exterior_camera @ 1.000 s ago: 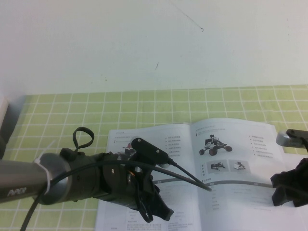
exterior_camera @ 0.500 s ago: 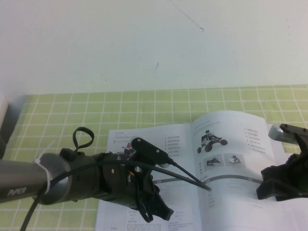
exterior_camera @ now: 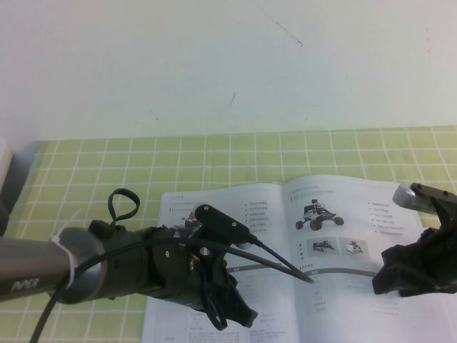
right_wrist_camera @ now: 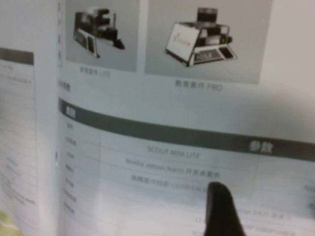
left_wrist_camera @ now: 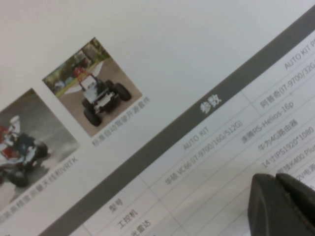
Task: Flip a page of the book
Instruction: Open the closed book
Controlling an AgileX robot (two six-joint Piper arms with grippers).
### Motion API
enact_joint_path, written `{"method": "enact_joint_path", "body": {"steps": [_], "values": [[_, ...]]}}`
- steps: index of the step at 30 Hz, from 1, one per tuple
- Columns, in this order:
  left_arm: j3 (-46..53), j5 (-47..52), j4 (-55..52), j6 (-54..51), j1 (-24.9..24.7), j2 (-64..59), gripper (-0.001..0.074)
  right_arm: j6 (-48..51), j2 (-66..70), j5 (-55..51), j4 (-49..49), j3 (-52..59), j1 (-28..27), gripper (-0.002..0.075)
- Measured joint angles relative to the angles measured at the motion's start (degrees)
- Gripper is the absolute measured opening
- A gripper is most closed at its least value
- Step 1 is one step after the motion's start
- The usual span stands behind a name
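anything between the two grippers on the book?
High view: only open book pages and its centre fold lie between the left gripper, on the left-hand page, and the right gripper, over the page.

Black left arm point(exterior_camera: 143, 275) (grey sleeve, looping black cables)

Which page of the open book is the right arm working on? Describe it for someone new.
On the green checked tablecloth lies the open book. The page is its right-hand leaf, under the right gripper; the left gripper rests on the opposite leaf. It alone shows a black-and-white wheeled rover above two small photos.
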State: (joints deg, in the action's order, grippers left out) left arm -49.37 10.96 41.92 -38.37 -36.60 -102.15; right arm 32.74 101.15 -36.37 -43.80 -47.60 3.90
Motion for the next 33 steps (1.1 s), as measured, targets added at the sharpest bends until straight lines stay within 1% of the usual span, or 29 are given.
{"method": "enact_joint_path", "body": {"steps": [2,4,8,10,13,15,17,19,21,23,27,28,30,33], "values": [[0.0,0.0,0.0,-0.1,0.0,0.0,-0.0003,1.0,0.0,0.0,0.0,0.0,0.0,0.0379],[0.0,0.0,0.0,-0.2,0.0,0.0,-0.0003,1.2,-0.6,-0.1,1.6,-0.2,0.0,0.0347],[0.0,0.0,0.0,-0.2,0.0,0.0,-0.0003,-2.4,-4.6,-1.1,9.4,-0.5,0.0,0.0247],[0.0,0.0,0.0,-0.2,0.0,0.0,-0.0003,-7.2,-7.2,-2.2,16.1,-0.5,0.0,0.0198],[0.0,0.0,0.0,-0.2,0.0,0.0,-0.0003,-15.8,-10.4,-4.3,27.8,-0.3,0.1,0.0145],[0.0,0.0,0.0,-0.2,0.0,0.0,-0.0003,-20.5,-12.3,-3.9,31.8,1.0,0.1,0.0123],[0.0,0.0,0.0,-0.2,0.0,0.0,-0.0003,-22.2,-13.0,-1.9,32.3,2.8,0.1,0.0113],[0.0,0.0,0.0,-0.2,0.0,0.0,-0.0003,-21.3,-12.6,-0.1,30.7,4.4,0.1,0.0111],[0.0,0.0,0.0,-0.2,0.0,0.0,-0.0003,-19.0,-11.4,0.7,28.2,4.9,0.1,0.0125],[0.0,0.0,0.0,-0.2,0.0,0.0,-0.0003,-16.3,-9.4,1.3,25.0,4.9,0.1,0.0172],[0.0,0.0,0.0,-0.2,0.0,0.0,-0.0003,-12.3,-5.3,2.6,19.1,4.9,0.1,0.0368],[0.0,0.0,0.0,-0.2,0.0,0.0,-0.0003,-11.9,-4.8,2.8,18.1,4.9,0.1,0.0404],[0.0,0.0,0.0,-0.2,0.0,0.0,-0.0003,-11.6,-4.7,2.5,17.0,4.8,0.1,0.0440],[0.0,0.0,0.0,-0.2,0.0,-0.1,-0.0003,-11.4,-4.7,2.5,16.4,4.8,0.1,0.0461]]}}
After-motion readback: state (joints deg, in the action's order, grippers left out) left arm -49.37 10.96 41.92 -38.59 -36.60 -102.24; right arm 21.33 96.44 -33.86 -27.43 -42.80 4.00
